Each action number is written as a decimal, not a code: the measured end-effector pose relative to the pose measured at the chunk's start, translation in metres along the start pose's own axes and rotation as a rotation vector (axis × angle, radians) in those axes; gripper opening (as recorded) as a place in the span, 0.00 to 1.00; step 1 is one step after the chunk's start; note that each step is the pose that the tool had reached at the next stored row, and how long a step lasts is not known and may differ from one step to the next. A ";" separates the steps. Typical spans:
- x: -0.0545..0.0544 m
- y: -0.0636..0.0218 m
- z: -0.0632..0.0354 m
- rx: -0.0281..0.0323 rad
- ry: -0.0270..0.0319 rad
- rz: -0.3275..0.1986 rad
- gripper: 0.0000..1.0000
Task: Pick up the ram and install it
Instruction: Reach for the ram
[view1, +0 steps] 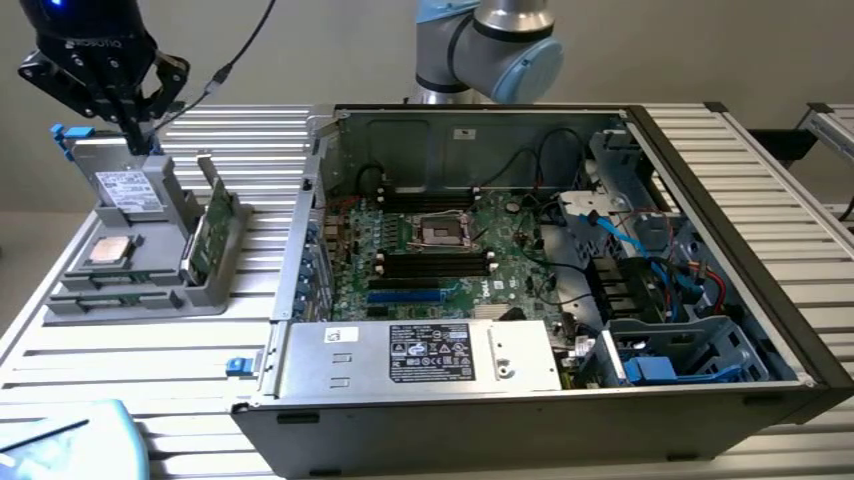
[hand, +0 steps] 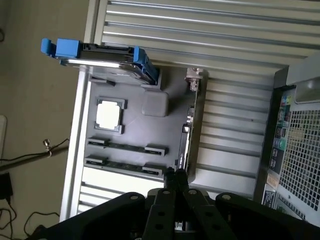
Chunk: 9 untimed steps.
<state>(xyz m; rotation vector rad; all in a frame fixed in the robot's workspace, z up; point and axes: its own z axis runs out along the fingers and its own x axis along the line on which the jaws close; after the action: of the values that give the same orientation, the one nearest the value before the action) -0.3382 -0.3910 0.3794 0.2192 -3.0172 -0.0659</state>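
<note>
1. Gripper (view1: 138, 138): black, at the exterior view's far left. You see its two fingers pressed together with nothing between them. In the wrist view the same gripper (hand: 175, 176) shows its tips meeting above a grey tray (hand: 150, 131).

2. Hard drive (view1: 124, 188): silver with blue clips, standing upright in the tray beyond the fingertips. It is lower than them and well behind them, and they do not touch. In the wrist view the hard drive (hand: 100, 52) sits at the tray's end.

3. Tray (view1: 200, 296): a grey holder resting on the slatted table (view1: 134, 370), below the gripper.

4. Processor chip (view1: 110, 252): square with a pale top, lying flat in the tray. It is lower than the gripper and in front of the hard drive.

5. Ram (view1: 211, 228): a green stick standing on its long edge in a slot along the tray's front. It is below the gripper, towards the exterior view's near side, apart from the fingers and not gripped. In the wrist view the ram (hand: 188, 131) appears edge-on.

6. Computer case (view1: 747, 170): open, well apart from the gripper and past the ram towards the exterior view's right. The motherboard (view1: 441, 255) lies inside it. The power supply (view1: 427, 352) runs along the case's near edge.
</note>
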 end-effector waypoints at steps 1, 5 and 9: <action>0.003 0.0004 0.0004 0.0011 0.0003 -0.002 0.11; 0.014 0.0020 0.0020 0.0048 0.0012 -0.013 0.11; 0.026 0.0037 0.0037 0.0083 0.0020 -0.023 0.11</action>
<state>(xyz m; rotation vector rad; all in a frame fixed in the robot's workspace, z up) -0.3643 -0.3909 0.3788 0.2543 -3.0137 -0.0551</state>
